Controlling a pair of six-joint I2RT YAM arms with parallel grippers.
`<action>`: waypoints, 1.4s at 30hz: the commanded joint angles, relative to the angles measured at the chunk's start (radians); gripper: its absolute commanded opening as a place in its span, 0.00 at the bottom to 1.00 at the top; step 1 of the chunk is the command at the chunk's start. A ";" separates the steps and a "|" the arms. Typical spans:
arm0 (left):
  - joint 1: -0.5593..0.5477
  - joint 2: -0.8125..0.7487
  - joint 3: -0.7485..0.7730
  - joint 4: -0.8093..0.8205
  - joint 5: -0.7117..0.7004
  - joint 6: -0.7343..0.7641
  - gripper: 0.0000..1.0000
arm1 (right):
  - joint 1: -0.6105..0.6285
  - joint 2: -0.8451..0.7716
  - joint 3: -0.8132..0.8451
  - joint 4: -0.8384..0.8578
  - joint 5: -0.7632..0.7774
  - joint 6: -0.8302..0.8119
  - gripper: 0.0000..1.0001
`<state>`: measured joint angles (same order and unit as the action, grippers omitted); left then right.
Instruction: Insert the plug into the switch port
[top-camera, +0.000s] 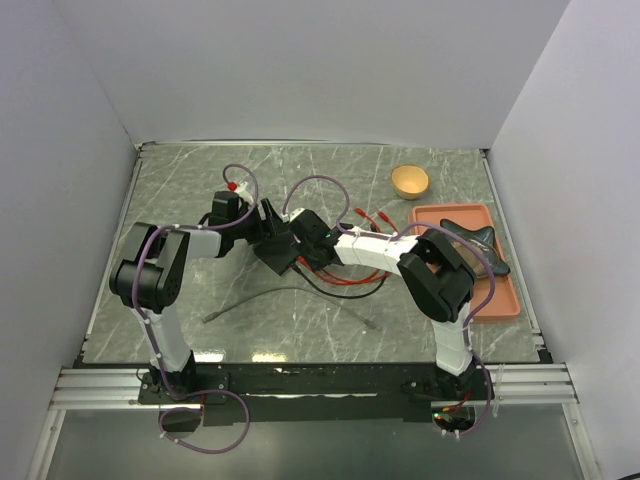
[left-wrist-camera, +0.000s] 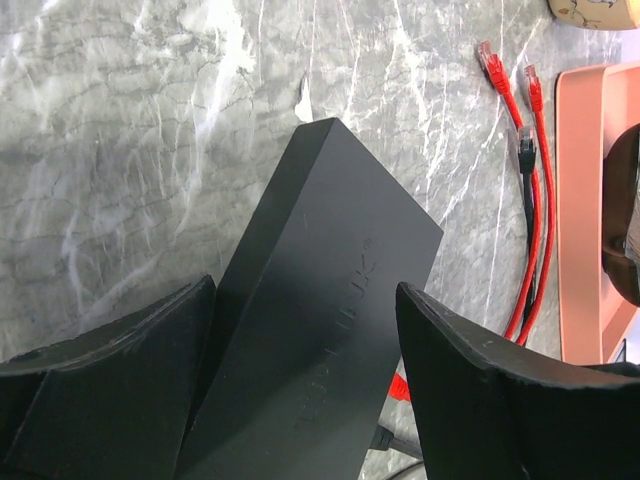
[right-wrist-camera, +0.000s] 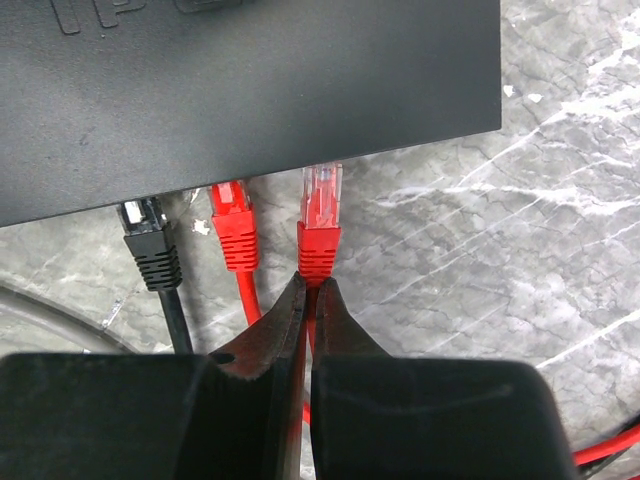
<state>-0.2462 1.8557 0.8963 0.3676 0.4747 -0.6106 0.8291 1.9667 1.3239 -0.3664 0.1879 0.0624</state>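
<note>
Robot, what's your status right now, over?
Left gripper open astride switch. Right gripper shut on red plug, tip at switch edge, unseated. Neighbour plug close alongside.

A grey-green, white-veined marble-patterned table (top-camera: 200, 190) stands boxed in by plain matte white wall panels (top-camera: 310, 70) at the left, back and right. A silver slotted aluminium rail (top-camera: 100, 387) lines its near edge. Soft, even light gives the stone a faint sheen.
</note>
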 joint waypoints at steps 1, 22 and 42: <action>-0.015 0.011 0.038 -0.004 0.039 0.014 0.78 | 0.008 -0.002 0.058 0.029 -0.016 0.016 0.00; -0.042 0.033 0.113 -0.059 0.056 0.092 0.78 | 0.010 0.037 0.084 0.044 -0.002 -0.055 0.00; -0.070 0.079 0.168 -0.078 0.173 0.175 0.76 | -0.002 0.064 0.136 0.080 0.024 -0.217 0.00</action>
<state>-0.2848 1.9297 1.0389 0.2798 0.5232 -0.4335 0.8303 2.0071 1.3788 -0.3916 0.1978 -0.1390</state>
